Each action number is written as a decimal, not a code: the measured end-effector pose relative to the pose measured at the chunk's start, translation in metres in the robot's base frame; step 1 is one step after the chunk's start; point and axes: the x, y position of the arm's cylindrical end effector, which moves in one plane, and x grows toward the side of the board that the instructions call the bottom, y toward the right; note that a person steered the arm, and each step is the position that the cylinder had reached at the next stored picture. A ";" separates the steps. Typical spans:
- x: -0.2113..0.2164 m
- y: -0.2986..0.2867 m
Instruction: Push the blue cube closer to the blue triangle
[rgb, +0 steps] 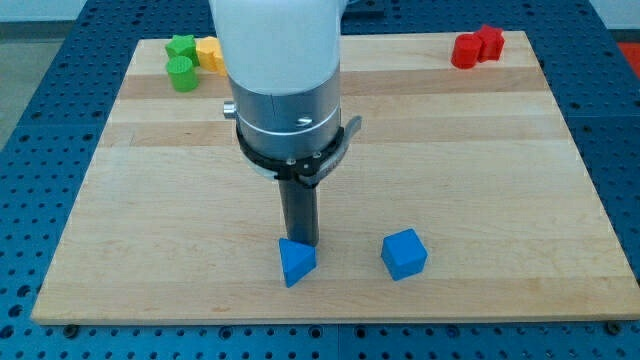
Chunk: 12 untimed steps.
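The blue cube (404, 253) sits on the wooden board (150, 220) near the view's bottom, right of centre. The blue triangle (295, 262) lies to its left, about a block's width and a half away. My tip (299, 243) stands just behind the triangle's top edge, touching or nearly touching it, well left of the cube. The arm's white and grey body rises above it and hides the board's middle top.
Two green blocks (181, 60) and two yellow blocks (210, 54) cluster at the view's top left corner. Two red blocks (476, 47) sit at the top right. The board's bottom edge runs just below the blue blocks.
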 end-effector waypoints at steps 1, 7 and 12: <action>-0.016 0.003; 0.028 0.153; 0.028 0.114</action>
